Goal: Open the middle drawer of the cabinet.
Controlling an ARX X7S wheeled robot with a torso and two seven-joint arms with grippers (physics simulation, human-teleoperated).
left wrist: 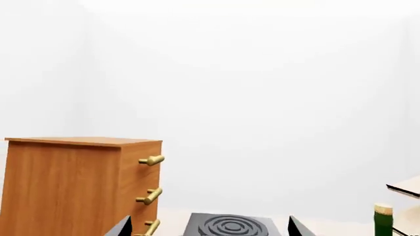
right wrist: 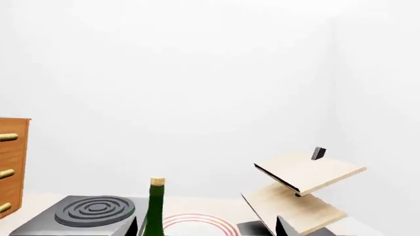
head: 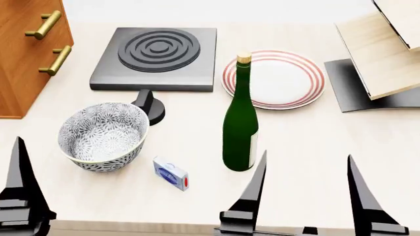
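Brass-handled and alike, the drawer fronts invite a wrong grab: the middle drawer [left wrist: 149, 196] sits shut in the cabinet [left wrist: 69, 187] at the surface's [head: 315, 147] far left, well beyond the empty, spread-open left pincer [head: 19, 196], with the bowl [head: 103, 135] off to the right.

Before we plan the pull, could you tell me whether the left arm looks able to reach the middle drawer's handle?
Probably yes: the handle faces open space, and nothing stands between it and the left tool.
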